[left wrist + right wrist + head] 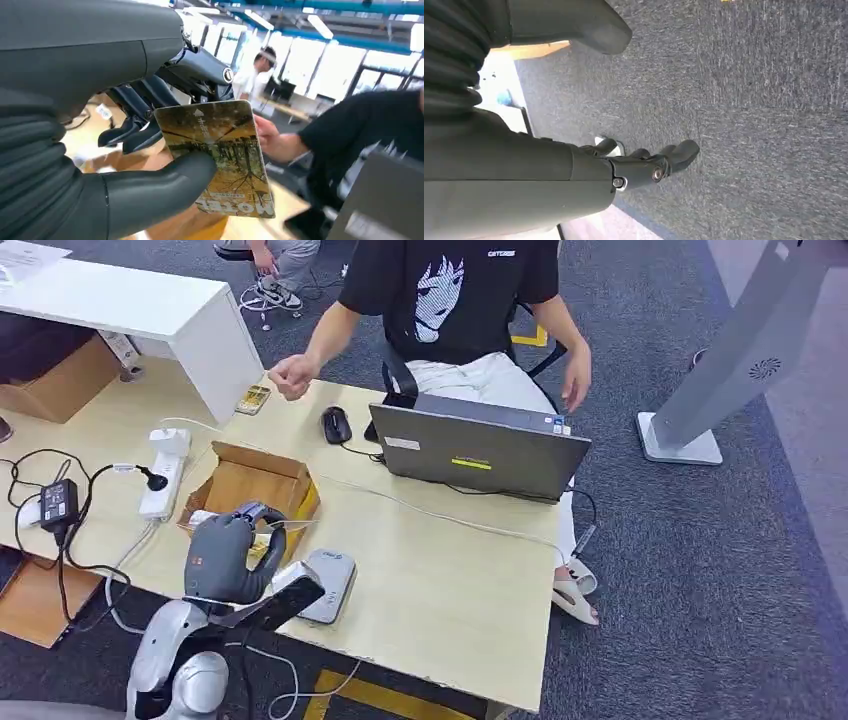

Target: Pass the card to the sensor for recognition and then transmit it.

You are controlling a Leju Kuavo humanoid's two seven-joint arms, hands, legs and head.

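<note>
Holding: the left hand (150, 150) pinches the card (217, 157) between its thick thumb and darker fingers, the other fingers curled behind the card.
Hand position: in the head view the left hand (228, 552) is raised over the near edge of the table (450, 580), between the cardboard box (255, 485) and the grey sensor (328, 585).
Box: open-topped, brown, lying on the table just beyond the hand; what is inside cannot be made out clearly, apart from a pale item at its near edge.
Card look: rectangular with rounded corners, printed with a yellow-gold scene of trees, a small white arrow and lettering at one end, large pale lettering at the other; its face is turned toward the wrist camera.
Sensor: flat, rounded, light grey pad lying on the table just beside the hand.
Right hand: the right hand (644, 162) hangs over grey carpet (749, 100), fingers loosely curled and apart, holding nothing.
Person: the person (450, 300), in a black shirt, sits across the table behind a laptop (475, 450), one hand near a black mouse (336, 424).
Other: a white power strip (165, 472) and black adapter (58, 502) lie at the table's left side.
</note>
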